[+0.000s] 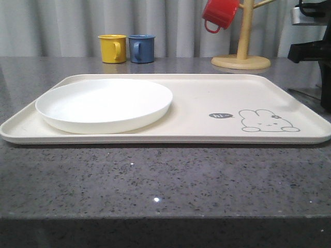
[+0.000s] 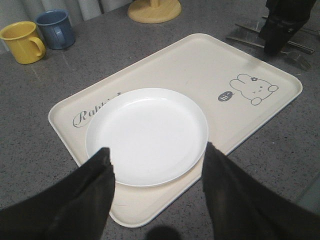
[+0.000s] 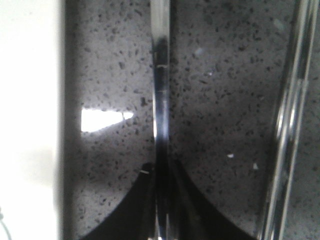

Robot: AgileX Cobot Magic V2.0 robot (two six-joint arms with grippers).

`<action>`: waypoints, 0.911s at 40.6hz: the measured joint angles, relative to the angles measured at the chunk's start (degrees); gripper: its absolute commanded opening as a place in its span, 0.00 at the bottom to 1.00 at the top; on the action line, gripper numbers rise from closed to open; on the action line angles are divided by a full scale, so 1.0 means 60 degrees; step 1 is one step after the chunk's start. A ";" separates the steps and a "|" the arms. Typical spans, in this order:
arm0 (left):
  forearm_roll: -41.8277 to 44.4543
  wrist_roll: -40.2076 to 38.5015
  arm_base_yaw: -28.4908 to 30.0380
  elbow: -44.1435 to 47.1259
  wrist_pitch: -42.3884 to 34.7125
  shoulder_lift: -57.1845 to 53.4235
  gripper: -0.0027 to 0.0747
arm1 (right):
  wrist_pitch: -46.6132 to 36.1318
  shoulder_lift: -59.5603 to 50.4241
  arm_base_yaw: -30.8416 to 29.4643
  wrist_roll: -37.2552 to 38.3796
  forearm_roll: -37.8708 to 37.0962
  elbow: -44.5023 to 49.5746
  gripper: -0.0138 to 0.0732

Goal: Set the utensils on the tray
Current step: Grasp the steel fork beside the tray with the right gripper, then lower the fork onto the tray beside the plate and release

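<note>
- The right pincer (image 3: 161,210) is down at the tabletop (image 3: 220,100) beside the tray's right edge; in its wrist view the two dark fingers sit tight on either side of a slim shiny utensil (image 3: 161,75), so it looks clamped on that utensil, though which piece of cutlery it is cannot be told.
- The utensil's long axis runs straight away from the pincer, parallel to the tray (image 3: 27,100) rim just beside it; a second shiny utensil (image 3: 287,120) lies close by on the far side, nearly parallel.
- In the left wrist view the cutlery (image 2: 250,37) lies on the tabletop just off the tray's rabbit end, under the right arm; the right arm is clearly the nearer.
- The left pincer (image 2: 157,170) hangs with its fingers apart, holding nothing, above the white plate (image 2: 147,135) on the tray (image 2: 200,60).
- Judgement: the carry calls for a short sideways shift over the low rim onto the bare part of the tray.
</note>
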 measured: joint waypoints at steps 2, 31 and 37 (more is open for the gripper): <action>0.0000 0.0000 0.0000 0.0000 0.0000 0.0000 0.52 | 0.0060 -0.0191 0.0000 0.0000 0.0000 0.0000 0.14; 0.0000 -0.0017 0.0000 0.0000 0.0000 0.0000 0.52 | 0.1961 0.0899 0.4218 0.3698 -0.0436 -0.2921 0.14; 0.0000 -0.0017 0.0000 0.0000 -0.0004 0.0000 0.52 | 0.1663 0.1515 0.4263 0.4842 -0.0474 -0.2979 0.14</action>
